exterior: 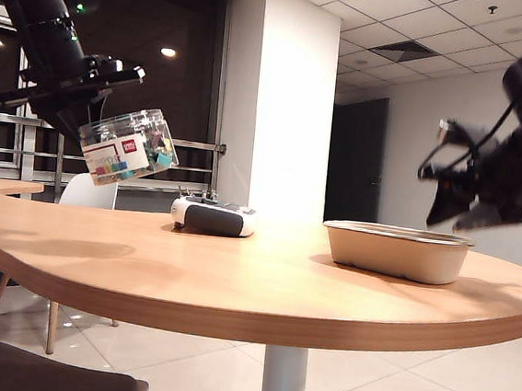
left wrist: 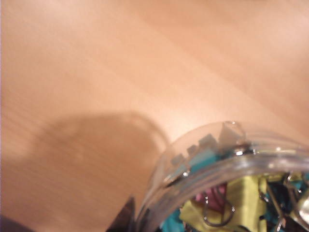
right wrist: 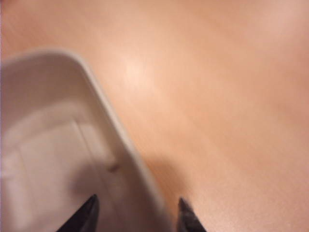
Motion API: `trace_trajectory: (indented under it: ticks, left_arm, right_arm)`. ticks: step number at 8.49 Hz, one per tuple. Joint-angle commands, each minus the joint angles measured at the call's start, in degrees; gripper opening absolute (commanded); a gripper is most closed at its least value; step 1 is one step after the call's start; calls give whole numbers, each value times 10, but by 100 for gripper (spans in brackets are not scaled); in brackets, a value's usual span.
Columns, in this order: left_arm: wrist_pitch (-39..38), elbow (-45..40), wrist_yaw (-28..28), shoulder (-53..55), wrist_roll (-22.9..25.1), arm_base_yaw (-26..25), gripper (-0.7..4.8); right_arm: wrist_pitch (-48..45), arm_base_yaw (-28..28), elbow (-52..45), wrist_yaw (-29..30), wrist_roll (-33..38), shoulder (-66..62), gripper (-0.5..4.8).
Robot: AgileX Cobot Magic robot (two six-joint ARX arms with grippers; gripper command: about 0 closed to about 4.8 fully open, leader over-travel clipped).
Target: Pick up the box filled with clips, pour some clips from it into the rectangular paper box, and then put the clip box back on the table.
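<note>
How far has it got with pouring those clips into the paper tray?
Picked up: the left gripper holds the tub of clips tilted above the table. In hand: the open right gripper straddles the paper tray's rim. Left: the tray looks empty, so pouring, then setting the tub down.

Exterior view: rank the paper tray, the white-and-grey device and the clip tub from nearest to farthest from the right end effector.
1. Paper tray, just below-left of the open right end effector, which hangs over its right end.
2. White-and-grey device, mid-table.
3. Clip tub, far left, tilted in the air in the left end effector.
</note>
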State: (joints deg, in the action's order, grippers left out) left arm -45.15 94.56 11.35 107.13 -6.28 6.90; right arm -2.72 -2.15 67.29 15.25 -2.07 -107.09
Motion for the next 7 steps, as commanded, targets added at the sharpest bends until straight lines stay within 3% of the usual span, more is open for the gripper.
trace_trajectory:
  ticks: [1, 2, 3, 6, 7]
  left_arm:
    - [9, 4, 5, -5, -9, 1, -6]
    - [9, 4, 5, -5, -9, 1, -6]
    - [11, 4, 17, -5, -13, 1, -6]
    - [11, 4, 17, -5, -13, 1, -6]
    - [11, 4, 17, -5, -13, 1, -6]
  right_arm:
    - [2, -1, 2, 17, 3, -9, 207]
    - [8, -1, 2, 16, 3, -14, 187]
    - [16, -6, 2, 63, 3, -16, 62]
    - [16, -15, 2, 81, 1, -17, 61]
    - [16, -50, 2, 156, -12, -16, 61]
